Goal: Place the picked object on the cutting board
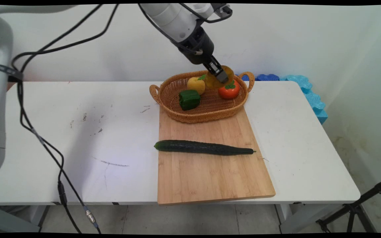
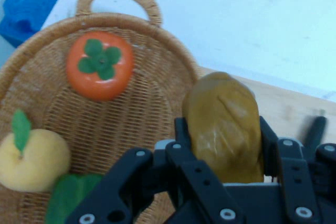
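The hand (image 1: 219, 75) is clamped on a brownish-yellow bread-like piece (image 2: 224, 124), held up over the far part of the wicker basket (image 1: 176, 114). Below and just beside it in the basket sits an orange persimmon (image 1: 229, 90); a yellow fruit (image 1: 196, 85) with a green leaf and a green pepper (image 1: 189, 99) lie to the left. The basket's near edge rests on a wooden cutting board (image 1: 210, 175) on the white desk (image 1: 78, 138). A dark cucumber (image 1: 203, 147) lies across the board, well apart from the hand
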`<state>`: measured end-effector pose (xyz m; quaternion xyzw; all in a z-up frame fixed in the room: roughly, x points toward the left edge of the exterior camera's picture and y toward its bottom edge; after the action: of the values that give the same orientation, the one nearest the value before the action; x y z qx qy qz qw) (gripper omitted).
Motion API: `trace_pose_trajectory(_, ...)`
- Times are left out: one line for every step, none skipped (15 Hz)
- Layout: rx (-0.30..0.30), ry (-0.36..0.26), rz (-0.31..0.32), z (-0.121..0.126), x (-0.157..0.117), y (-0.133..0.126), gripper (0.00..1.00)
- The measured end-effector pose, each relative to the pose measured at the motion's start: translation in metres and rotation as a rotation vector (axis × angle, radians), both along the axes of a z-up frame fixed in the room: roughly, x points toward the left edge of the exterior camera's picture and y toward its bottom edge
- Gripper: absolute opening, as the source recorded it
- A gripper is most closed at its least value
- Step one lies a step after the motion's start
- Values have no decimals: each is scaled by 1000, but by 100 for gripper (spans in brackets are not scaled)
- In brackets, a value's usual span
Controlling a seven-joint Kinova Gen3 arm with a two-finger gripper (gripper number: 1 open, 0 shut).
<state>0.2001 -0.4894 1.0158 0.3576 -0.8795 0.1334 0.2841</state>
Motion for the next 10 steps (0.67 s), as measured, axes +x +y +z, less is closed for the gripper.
trace_pose_trajectory(0, 3, -12, 3, -2, 12, 0)
trace_pose_trajectory(1, 6, -25, 4, -5, 26, 0)
trace_pose_trajectory(3, 8, -38, 3, -9, 39, 0)
trace_pose_trajectory(6, 7, -50, 0, -12, 50, 0)
trace_pose_trajectory(9, 5, -63, -4, -16, 61, 0)
trace_pose_trajectory(13, 5, -74, -10, -20, 72, 0)
trace_pose_trajectory(16, 3, -83, -15, -23, 79, 0)
trace_pose_trajectory(21, 0, -93, -24, -27, 88, 0)
trace_pose_trajectory(26, -5, -103, -33, -31, 95, 0)
trace_pose_trajectory(32, -9, -113, -42, -35, 101, 0)
